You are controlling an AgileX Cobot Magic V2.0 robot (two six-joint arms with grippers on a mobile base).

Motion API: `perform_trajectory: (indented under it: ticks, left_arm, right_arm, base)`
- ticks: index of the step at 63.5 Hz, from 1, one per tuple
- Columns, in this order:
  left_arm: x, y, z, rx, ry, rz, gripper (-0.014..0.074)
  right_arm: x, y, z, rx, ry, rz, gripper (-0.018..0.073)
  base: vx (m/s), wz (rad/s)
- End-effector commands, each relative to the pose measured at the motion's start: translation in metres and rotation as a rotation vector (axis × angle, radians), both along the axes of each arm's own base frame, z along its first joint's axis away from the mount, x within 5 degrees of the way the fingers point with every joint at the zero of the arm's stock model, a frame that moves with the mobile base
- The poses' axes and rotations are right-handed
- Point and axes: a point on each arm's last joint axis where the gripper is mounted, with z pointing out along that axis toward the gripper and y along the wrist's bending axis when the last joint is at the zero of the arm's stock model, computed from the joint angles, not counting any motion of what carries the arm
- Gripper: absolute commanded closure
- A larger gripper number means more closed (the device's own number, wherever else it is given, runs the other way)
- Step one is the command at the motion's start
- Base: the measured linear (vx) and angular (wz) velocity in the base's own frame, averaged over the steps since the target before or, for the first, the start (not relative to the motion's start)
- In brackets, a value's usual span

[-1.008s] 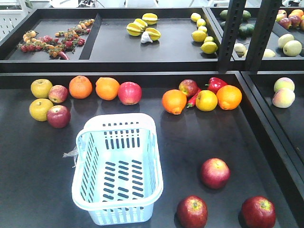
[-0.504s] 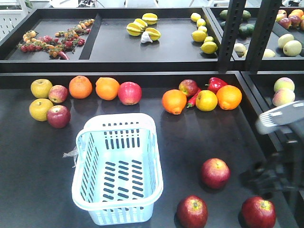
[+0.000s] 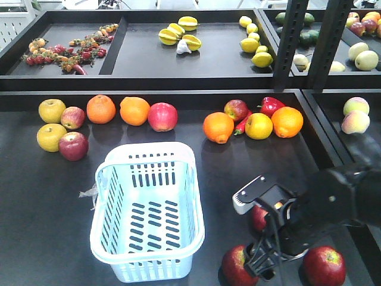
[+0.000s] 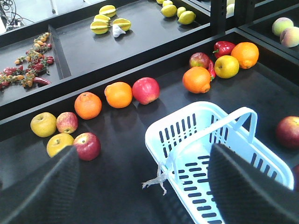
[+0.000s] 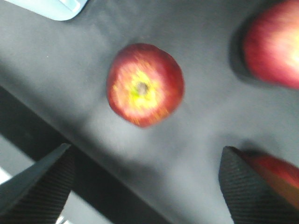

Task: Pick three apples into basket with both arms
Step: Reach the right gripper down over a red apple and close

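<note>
Three dark red apples lie at the front right of the black shelf. The front-left apple [image 3: 233, 268] and the middle apple [image 3: 258, 218] are partly covered by my right arm; the front-right apple [image 3: 325, 266] is in full sight. My right gripper [image 3: 262, 263] hovers above them, open. In the right wrist view the front-left apple [image 5: 145, 85] sits ahead of the open gripper [image 5: 147, 186], untouched. The pale blue basket [image 3: 197, 202] stands to the left, with nothing in it. My left gripper [image 4: 145, 186] is open, held back at the front left.
A row of fruit lines the back of the shelf: yellow apples [image 3: 52, 110], oranges [image 3: 134, 111], a pink-red apple [image 3: 162, 116] and a red pepper [image 3: 271, 105]. A black upright post [image 3: 292, 42] rises at the back right. A plastic tag [image 3: 89, 193] hangs off the basket.
My right arm has swung in from the right edge and now hangs over the front-right apples, covering two of them. The basket and the fruit have not moved.
</note>
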Motion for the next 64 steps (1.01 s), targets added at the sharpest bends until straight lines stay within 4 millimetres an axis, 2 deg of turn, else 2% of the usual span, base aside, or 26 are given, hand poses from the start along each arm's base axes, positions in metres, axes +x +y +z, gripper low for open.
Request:
perform_trajectory:
  ticks: [1,12,39,53,64]
  left_arm:
    - [-0.001,0.000,0.014,-0.038,-0.084,0.003,0.0056]
    - [-0.001,0.000,0.014,-0.038,-0.084,0.003,0.0056]
    - [-0.001,0.000,0.014,-0.038,-0.084,0.003,0.0056]
    - [-0.001,0.000,0.014,-0.038,-0.084,0.003,0.0056]
    - [-0.001,0.000,0.014,-0.038,-0.084,0.003,0.0056]
  right_arm:
    - [0.009,0.009,0.007,0.032,-0.083,0.015,-0.0036]
    - [0.013,0.020,-0.009,0.028,-0.090,0.037,-0.0036]
    - [0.029,0.026,-0.057,-0.007,-0.073,0.022,-0.0036]
    - [0.030,0.026,-0.078,-0.030,-0.040,0.022,-0.0035]
    - [0.030,0.026,-0.081,-0.036,-0.026,0.023,0.0043]
  base:
    - [0.00,0.00]
    - [0.00,0.00]
    - [0.00,0.00]
    - [0.00,0.00]
    - [0.00,0.00]
